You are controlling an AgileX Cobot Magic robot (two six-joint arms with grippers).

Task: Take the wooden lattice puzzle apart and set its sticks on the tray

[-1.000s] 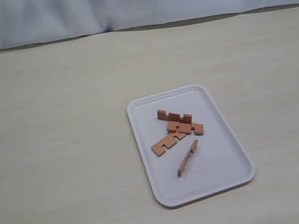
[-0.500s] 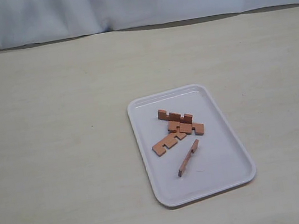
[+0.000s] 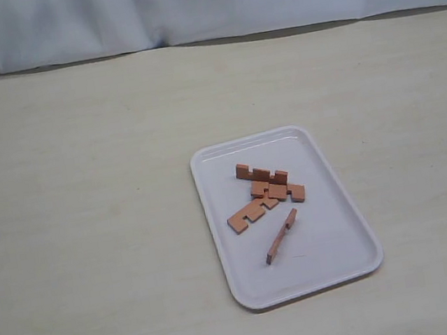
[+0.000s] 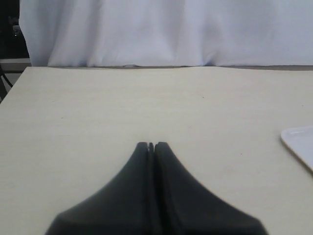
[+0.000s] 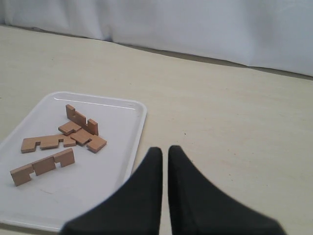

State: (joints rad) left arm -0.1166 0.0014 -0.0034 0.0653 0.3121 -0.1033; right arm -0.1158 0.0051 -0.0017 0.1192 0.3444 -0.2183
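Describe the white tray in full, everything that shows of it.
The tray is a glossy white rectangle, plastic by its look, with rounded corners and a low raised rim. It lies flat on the pale table, slanted against the table's far edge. Four reddish-brown notched sticks rest on it: three bunched in its far half, one apart near its middle, standing on edge. Nothing else touches it.
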